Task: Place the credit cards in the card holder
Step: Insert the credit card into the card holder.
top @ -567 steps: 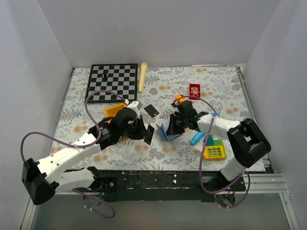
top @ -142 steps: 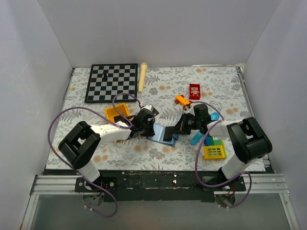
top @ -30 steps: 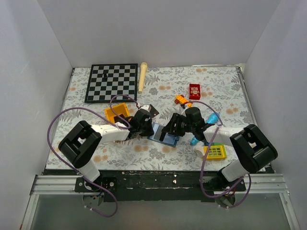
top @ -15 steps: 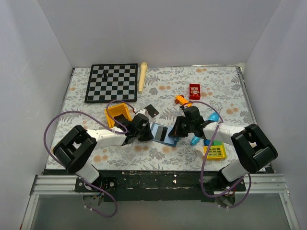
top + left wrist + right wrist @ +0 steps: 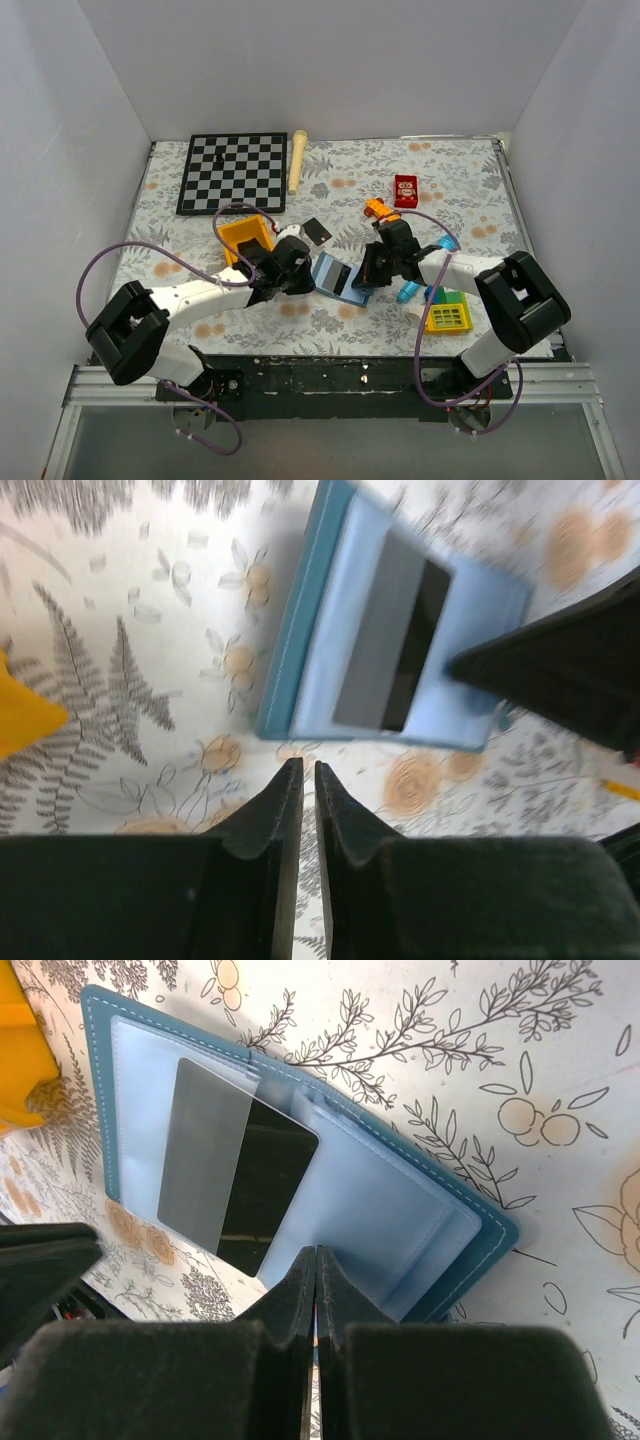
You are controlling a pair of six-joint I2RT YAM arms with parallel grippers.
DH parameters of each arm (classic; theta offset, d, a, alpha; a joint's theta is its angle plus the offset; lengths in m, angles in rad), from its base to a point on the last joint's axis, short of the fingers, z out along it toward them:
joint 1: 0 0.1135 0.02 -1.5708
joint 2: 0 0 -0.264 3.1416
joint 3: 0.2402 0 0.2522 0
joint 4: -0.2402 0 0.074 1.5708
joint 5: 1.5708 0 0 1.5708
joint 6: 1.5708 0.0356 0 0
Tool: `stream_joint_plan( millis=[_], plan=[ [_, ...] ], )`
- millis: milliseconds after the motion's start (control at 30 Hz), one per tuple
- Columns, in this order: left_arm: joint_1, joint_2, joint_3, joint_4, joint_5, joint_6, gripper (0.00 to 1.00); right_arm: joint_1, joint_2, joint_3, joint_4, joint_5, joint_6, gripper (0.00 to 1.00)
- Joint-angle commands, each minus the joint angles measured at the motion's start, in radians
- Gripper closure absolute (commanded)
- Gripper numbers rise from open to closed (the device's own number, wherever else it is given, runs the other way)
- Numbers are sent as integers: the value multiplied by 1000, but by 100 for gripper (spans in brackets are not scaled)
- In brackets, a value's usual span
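Top external view, left to right across the flowered desk point(image 5: 170, 225): chessboard point(image 5: 230, 172) flat in the far left corner, one dark piece on it; wooden stick point(image 5: 297, 160) just beside its right edge; yellow box point(image 5: 245, 240) nearer the arms.

Next, the left gripper point(image 5: 298, 274), low over the desk just right of that box and pointed at the card holder point(image 5: 325, 270). Seen from the left wrist: fingers nearly together, only a thin slit between them, nothing held, tips just short of the holder's near edge.

Behind the holder and apart from it, a loose credit card point(image 5: 316, 232), flat on the desk, untouched.

In the middle, the card holder lying open like a book, pale blue inside facing up, between the left gripper and the right gripper point(image 5: 370, 268). On that inside, a second credit card point(image 5: 240, 1180), one part tucked under a clear pocket and looking grey, the other part bare and black.

Right wrist view: right gripper at the holder's edge, fingers pressed flat together, nothing between them; cannot tell whether the tips touch the holder.

Further right: orange toy point(image 5: 377, 209), red box point(image 5: 406, 190) behind it, blue tube point(image 5: 408, 291) beside the right arm, yellow and green block point(image 5: 447, 316) nearest the front edge.
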Motion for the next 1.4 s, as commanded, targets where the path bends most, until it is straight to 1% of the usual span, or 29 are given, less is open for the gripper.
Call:
stream_joint_plan(
  millis=[0, 100, 300, 467, 700, 1367],
  plan=[
    [55, -60, 103, -25, -82, 76, 87, 0, 10, 36, -60, 21, -39, 99],
    [100, -27, 142, -19, -66, 107, 82, 0, 5, 39, -66, 20, -42, 99],
    [130, 105, 197, -13, -37, 160, 81, 0, 31, 82, -82, 3, -51, 99],
    [130, 162, 188, 16, 3, 165, 82, 0, 70, 127, -82, -21, -52, 99],
    [132, 158, 152, 33, 6, 157, 82, 6, 127, 168, -79, -38, -49, 99],
    [129, 239, 171, 33, 62, 165, 82, 31, 211, 211, -28, -46, -16, 99]
  ],
)
